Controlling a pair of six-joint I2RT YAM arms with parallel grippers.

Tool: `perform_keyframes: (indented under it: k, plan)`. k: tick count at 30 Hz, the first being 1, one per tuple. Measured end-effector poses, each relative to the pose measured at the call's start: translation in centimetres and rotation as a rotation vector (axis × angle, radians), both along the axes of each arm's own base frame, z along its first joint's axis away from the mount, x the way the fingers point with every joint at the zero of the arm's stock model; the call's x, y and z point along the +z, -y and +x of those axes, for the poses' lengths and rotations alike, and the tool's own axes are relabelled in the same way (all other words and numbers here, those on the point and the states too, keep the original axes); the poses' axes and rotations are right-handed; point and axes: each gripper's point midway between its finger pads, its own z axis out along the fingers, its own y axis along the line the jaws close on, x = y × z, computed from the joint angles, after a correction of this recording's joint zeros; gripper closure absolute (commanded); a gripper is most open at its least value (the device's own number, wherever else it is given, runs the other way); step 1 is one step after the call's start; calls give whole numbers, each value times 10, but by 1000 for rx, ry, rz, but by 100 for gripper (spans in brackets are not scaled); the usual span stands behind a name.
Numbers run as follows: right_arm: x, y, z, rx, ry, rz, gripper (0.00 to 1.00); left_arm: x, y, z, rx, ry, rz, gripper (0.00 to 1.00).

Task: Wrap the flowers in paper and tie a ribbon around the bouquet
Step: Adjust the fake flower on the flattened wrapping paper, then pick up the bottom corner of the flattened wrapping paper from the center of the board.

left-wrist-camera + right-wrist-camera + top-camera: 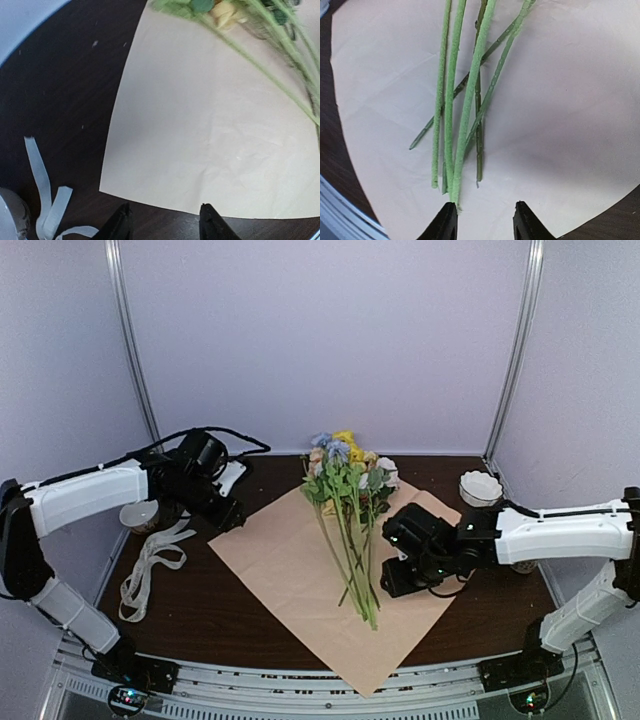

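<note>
On the dark table (200, 625), the paper (280, 560) lies flat with its tan side up, turned so that one corner points to the near edge and one to the back wall. The flowers (345, 510) lie loose on the paper, unwrapped. Their blooms sit at the paper's far corner and their green stems run down its middle, fanning and crossing a little, with the cut ends short of its near corner. The ribbon (150, 570) lies in slack loops on the table left of the paper, apart from it and untied.

The left gripper (225, 512) hangs by the paper's left corner. In the left wrist view its fingers (120, 227) stand apart just off the paper's edge, with only table and paper between them; they hold nothing. The right gripper (395, 585) hangs over the paper's right half, just beside the stems. In the right wrist view its fingers (445, 222) are also parted and empty. The longest stem ends right by one fingertip, and whether they touch is unclear.

A white bowl (480, 487) stands on the table beyond the paper's right corner.
</note>
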Motion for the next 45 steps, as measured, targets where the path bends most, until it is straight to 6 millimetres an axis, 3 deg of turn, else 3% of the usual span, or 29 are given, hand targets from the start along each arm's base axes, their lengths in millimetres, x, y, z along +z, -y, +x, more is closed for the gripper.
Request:
perform_keyframes:
  k: [3, 6, 10, 13, 16, 22, 31, 38, 45]
  plan:
    - [6, 8, -19, -23, -38, 134, 59, 45, 38, -28, -154, 132, -59, 44]
    - [-17, 21, -46, -60, -129, 202, 57, 78, 71, -74, -328, 244, -130, 43]
    - [-53, 44, -84, -119, -236, 256, 57, 89, 90, -131, -495, 311, -202, 43]
    - [-71, 54, -103, -163, -300, 328, 58, 79, 102, -164, -590, 315, -225, 43]
    - [-69, 44, -106, -185, -321, 432, 58, 58, 114, -194, -678, 293, -207, 42]
    - [-68, 24, -109, -198, -363, 550, 58, 39, 146, -241, -827, 294, -178, 41]
    - [-65, 1, -110, -172, -387, 604, 58, 0, 168, -282, -987, 235, -104, 38]
    - [-65, -14, -104, -152, -378, 605, 58, -31, 175, -334, -1258, 188, 52, 35]
    - [-65, -26, -101, -127, -374, 627, 58, -60, 181, -340, -1374, 168, 187, 34]
